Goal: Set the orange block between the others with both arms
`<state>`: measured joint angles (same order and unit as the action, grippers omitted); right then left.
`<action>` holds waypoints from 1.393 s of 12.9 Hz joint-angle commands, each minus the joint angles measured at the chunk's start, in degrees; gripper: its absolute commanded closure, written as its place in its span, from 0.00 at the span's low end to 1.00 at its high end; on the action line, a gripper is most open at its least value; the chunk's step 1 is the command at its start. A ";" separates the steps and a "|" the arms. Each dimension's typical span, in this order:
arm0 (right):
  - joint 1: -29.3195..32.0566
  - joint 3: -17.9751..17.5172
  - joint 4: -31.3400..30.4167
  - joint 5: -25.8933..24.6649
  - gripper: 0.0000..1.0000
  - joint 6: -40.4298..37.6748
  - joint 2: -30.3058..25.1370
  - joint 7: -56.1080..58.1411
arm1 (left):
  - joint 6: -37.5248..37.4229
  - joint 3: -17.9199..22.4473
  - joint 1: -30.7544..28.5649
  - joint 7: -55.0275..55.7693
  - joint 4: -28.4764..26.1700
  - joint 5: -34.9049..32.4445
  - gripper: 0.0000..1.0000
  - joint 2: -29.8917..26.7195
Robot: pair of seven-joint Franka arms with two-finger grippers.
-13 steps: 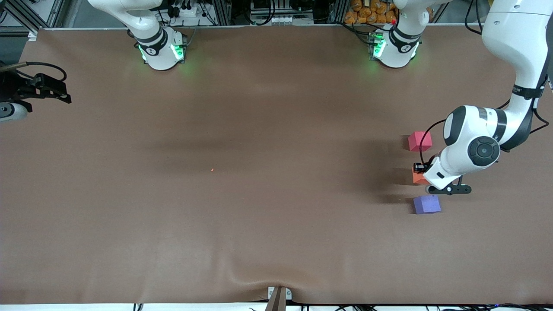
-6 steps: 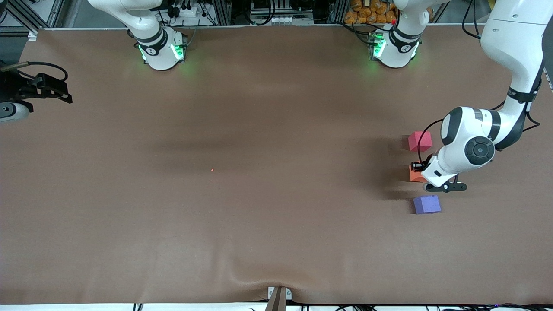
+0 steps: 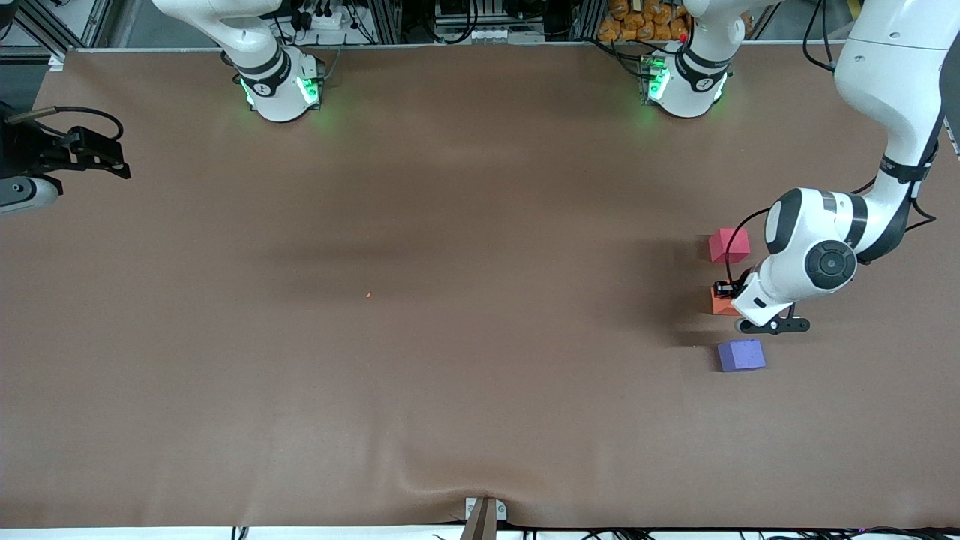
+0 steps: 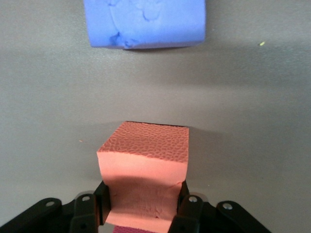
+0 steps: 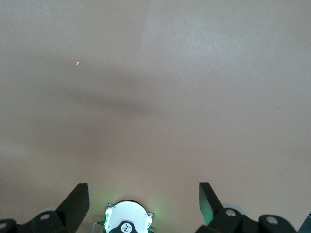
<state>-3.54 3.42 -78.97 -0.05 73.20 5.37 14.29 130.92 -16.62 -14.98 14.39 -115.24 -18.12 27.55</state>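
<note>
The right arm's black two-finger gripper [image 5: 143,204] hangs with its fingers [image 5: 75,201] spread wide apart and nothing between them, over the bare brown table cover [image 3: 450,337] at the right arm's end of the table, where that arm waits. In the front view it shows as a dark shape at the picture's edge [image 3: 75,150]. A tiny orange speck [image 3: 368,295] lies on the cover near the middle of the table.

Toward the left arm's end, three small matte foam cubes stand in a row. The pinkish-red foam cube [image 3: 729,244] is farthest from the front camera, and the purple-blue foam cube [image 3: 741,355] is nearest to it. Between them sits the small matte orange foam block [image 4: 146,167], apart from both neighbours; it looks to rest on the cover, though the contact is not clear.

The left arm's black gripper [image 4: 143,206] is clamped on the orange block, its fingers [image 4: 187,208] pressing into two opposite sides so that the foam bulges inward. The white left arm [image 3: 817,255] bends down over that spot and hides most of the block in the front view.
</note>
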 commanded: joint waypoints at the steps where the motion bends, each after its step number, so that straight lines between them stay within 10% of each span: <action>1: -0.32 0.09 0.84 0.14 0.00 -0.34 0.25 -0.23 | 0.83 -0.34 -0.49 2.22 -0.16 -2.62 1.00 0.23; 4: -0.41 0.09 0.84 0.14 0.00 -0.34 0.34 -0.23 | 0.74 -0.34 -0.40 2.65 0.45 -2.53 0.92 0.84; 6: -0.94 0.09 0.84 0.05 0.00 -0.08 0.34 -0.23 | 0.74 -0.43 -0.05 3.27 1.24 -2.62 0.01 1.28; 10: -0.94 0.09 0.84 0.14 0.00 0.10 0.43 -0.23 | -1.44 -0.95 0.12 3.01 4.92 -2.53 0.00 -1.43; 18: -0.94 0.09 0.84 0.05 0.00 0.27 0.60 -0.22 | -33.86 -9.39 -0.40 2.13 31.82 3.60 0.00 -11.88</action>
<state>-4.27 3.42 -78.97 -0.05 73.57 5.64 14.29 102.16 -24.97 -14.89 15.97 -87.22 -17.09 17.72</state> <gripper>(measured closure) 0.000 0.000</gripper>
